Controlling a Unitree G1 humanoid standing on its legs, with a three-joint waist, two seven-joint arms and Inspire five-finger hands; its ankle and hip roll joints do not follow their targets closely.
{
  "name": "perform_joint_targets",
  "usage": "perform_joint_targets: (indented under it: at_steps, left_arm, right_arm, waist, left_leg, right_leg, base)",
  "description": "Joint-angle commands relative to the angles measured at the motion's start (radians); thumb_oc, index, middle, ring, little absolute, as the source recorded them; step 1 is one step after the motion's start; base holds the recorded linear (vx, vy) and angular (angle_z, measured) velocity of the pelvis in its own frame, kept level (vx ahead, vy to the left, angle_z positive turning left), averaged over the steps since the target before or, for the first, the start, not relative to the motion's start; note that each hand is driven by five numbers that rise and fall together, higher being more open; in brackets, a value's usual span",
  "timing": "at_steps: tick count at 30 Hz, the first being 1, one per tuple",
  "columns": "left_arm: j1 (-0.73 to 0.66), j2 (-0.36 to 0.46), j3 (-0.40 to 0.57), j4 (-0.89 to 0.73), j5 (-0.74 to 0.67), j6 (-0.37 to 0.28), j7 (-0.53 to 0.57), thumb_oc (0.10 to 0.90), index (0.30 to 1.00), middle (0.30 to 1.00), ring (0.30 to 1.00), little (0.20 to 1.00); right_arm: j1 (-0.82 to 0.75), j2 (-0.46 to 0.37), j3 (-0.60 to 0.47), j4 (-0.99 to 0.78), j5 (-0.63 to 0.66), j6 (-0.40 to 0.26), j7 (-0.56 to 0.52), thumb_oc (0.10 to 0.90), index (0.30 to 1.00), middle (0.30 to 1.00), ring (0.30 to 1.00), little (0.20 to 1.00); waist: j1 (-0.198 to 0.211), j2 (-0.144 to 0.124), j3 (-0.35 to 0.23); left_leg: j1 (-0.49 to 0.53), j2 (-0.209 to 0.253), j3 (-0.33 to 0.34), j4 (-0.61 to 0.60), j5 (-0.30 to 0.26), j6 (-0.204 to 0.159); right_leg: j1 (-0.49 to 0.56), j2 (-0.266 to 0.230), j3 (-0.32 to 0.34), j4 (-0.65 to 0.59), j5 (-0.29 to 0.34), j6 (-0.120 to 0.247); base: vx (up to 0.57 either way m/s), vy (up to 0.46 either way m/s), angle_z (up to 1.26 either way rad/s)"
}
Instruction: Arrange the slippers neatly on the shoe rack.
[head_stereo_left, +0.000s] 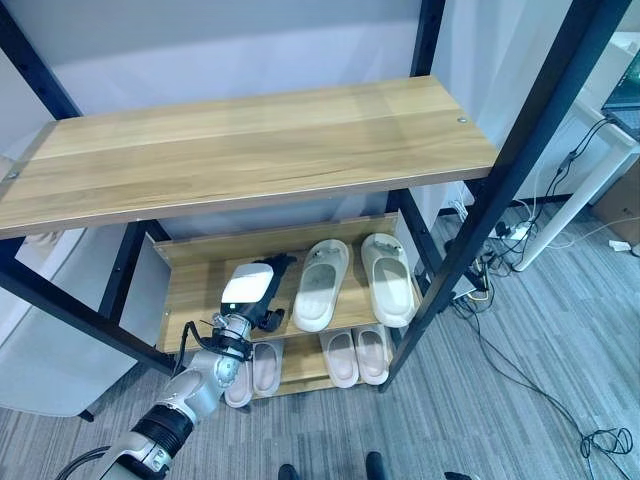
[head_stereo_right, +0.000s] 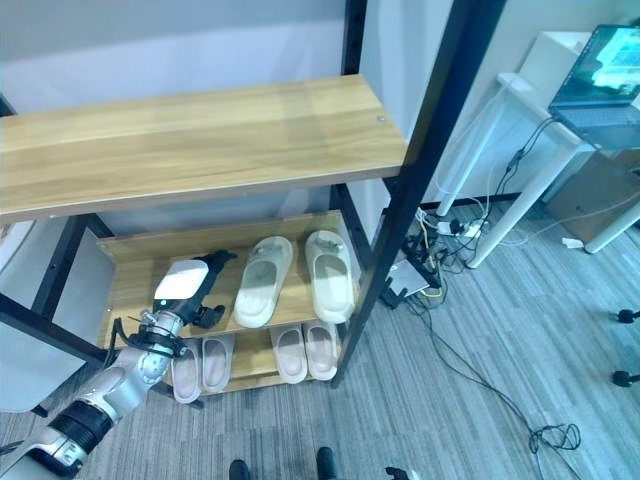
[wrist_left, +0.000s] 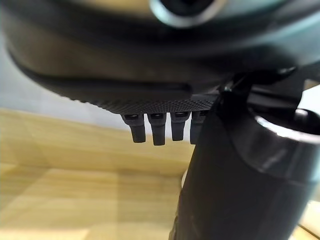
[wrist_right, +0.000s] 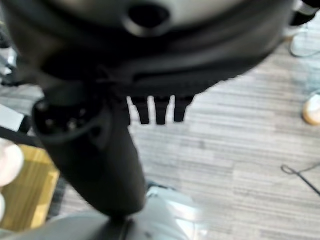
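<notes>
Black-framed shoe rack with light wooden shelves (head_stereo_left: 250, 150): top shelf bare. Middle shelf (head_stereo_left: 190, 290) carries a pair of cream-white foam slippers (head_stereo_left: 322, 283), soles down, toes toward 12 o'clock, side by side with a small gap at the toe end; the right one's heel overhangs the shelf's front edge at 6 o'clock. Bottom shelf (head_stereo_left: 300, 365) holds two smaller pairs of pale pinkish slippers: one pair (head_stereo_left: 356, 354) at the right end, directly under the cream pair, the other pair (head_stereo_left: 255, 370) at its 9 o'clock, partly hidden behind the left forearm.

Left hand (head_stereo_left: 262, 292) is reached onto the middle shelf, at 9 o'clock of the cream pair, just beside the left slipper, contact unclear. Fingers straight and relaxed, nothing between them; left wrist view shows fingertips (wrist_left: 158, 131) in a row over bare wood.

Right hand (wrist_right: 100, 150) shows in its own wrist view over grey striped carpet floor (wrist_right: 240, 150), fingers extended, holding nothing.
</notes>
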Motion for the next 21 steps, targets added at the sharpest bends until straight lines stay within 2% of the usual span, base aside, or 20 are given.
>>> perform_joint_targets:
  at_steps: [1, 10, 21]
  left_arm:
    - [-0.114, -0.016, 0.054, 0.019, -0.035, -0.022, -0.004, 0.800, 0.900, 0.900, 0.900, 0.900]
    - [-0.112, -0.092, 0.064, 0.098, -0.210, -0.011, -0.099, 0.800, 0.900, 0.900, 0.900, 0.900]
    - [-0.145, -0.169, 0.017, 0.175, -0.392, -0.039, -0.119, 0.800, 0.900, 0.900, 0.900, 0.900]
  right_arm:
    - [0.033, 0.027, 0.007, 0.014, -0.005, 0.003, 0.023, 0.800, 0.900, 0.900, 0.900, 0.900]
    - [0.032, 0.033, 0.012, 0.018, -0.004, 0.026, 0.035, 0.800, 0.900, 0.900, 0.900, 0.900]
    - [0.006, 0.023, 0.026, 0.031, 0.003, 0.032, 0.035, 0.800, 0.900, 0.900, 0.900, 0.900]
  waist:
    - [0.013, -0.053, -0.038]
    - [0.009, -0.051, -0.049]
    - [0.004, -0.044, -0.053]
  left_leg:
    - [0.044, -0.017, -0.044, 0.003, -0.128, -0.014]
    - [0.050, -0.016, -0.045, 0.003, -0.127, -0.013]
    - [0.052, -0.016, -0.047, 0.003, -0.126, -0.014]
  right_leg:
    - [-0.016, -0.050, -0.032, 0.006, -0.056, 0.086]
    - [-0.010, -0.050, -0.031, 0.006, -0.058, 0.085]
    - [-0.007, -0.048, -0.033, 0.006, -0.058, 0.087]
  base:
    - [0.00, 0.000, 0.00]
    - [0.00, 0.000, 0.00]
    - [0.01, -0.008, 0.03]
